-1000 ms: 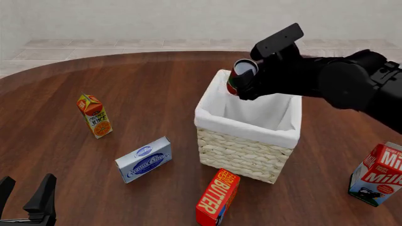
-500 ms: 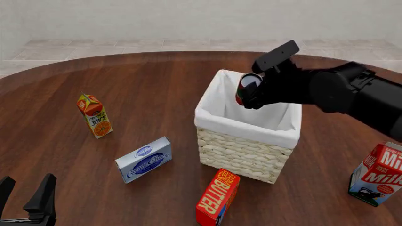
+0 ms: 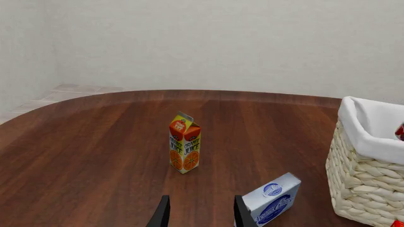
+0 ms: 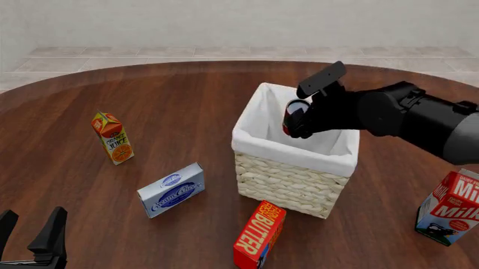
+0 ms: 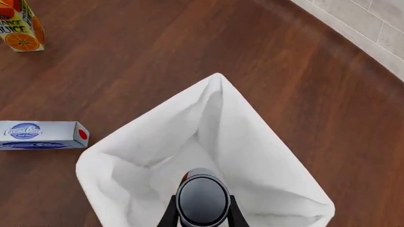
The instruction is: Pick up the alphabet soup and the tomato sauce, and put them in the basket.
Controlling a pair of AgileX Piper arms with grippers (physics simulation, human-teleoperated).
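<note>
The tomato sauce (image 4: 293, 116), a small can with a red label and silvery top, hangs tilted just inside the mouth of the basket (image 4: 293, 152). My right gripper (image 4: 298, 121) is shut on it from above. In the right wrist view the tomato sauce (image 5: 202, 197) sits between the fingers over the white liner of the basket (image 5: 126, 146). A red sliver of the tomato sauce (image 3: 399, 131) shows past the rim of the basket (image 3: 363, 137). My left gripper (image 4: 30, 235) is open and empty at the near left. The alphabet soup is hidden.
An orange juice carton (image 4: 112, 137) stands at the left. A blue-and-white cream cheese box (image 4: 171, 190) lies in front of the basket's left side. A red butter box (image 4: 259, 227) stands in front of the basket, and a milk carton (image 4: 450, 207) at the right edge.
My right gripper has come down and slightly towards me with the can, from above the basket's far rim to inside its opening. The left arm has not moved.
</note>
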